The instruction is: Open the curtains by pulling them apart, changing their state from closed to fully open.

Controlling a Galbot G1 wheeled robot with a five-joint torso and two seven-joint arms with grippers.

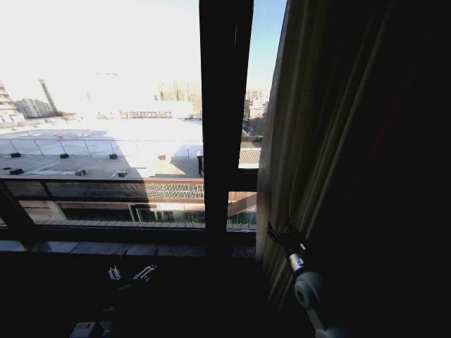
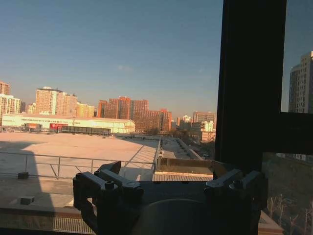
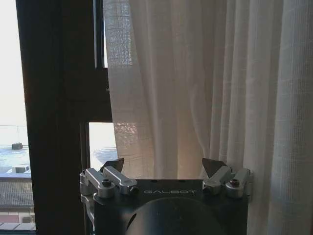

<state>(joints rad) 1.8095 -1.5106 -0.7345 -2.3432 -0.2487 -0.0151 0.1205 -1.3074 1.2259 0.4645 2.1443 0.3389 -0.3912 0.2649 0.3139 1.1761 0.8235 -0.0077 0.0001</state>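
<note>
**Right pincer faces the drawn-back curtain, left pincer low at the sill**

In the right wrist view, the right pincer (image 3: 164, 167) sits nearest, its two metal fingers (image 3: 113, 166) spread wide and grasping nothing. Just beyond it hangs the sheer white, loosely woven curtain (image 3: 205, 88) in long vertical pleats, its edge falling beside the dark vertical window frame bar (image 3: 58, 112); whether the fingertips touch the fabric cannot be told.

In the head view, the right pincer (image 1: 276, 234) is raised at the curtain's (image 1: 331, 141) inner edge, and the fabric is gathered on the robot's right, shadowed and dark against the bright window. The left pincer (image 1: 130, 273) sits low in shadow before the dark window sill (image 1: 106, 248).

In the left wrist view, the left pincer (image 2: 166, 176) has its fingers released and apart, grasping nothing, with the dark frame bar (image 2: 252, 83) just ahead. Beyond the glass lie a pale flat rooftop (image 2: 83, 147), reddish city buildings (image 2: 132, 110) and clear sky.
</note>
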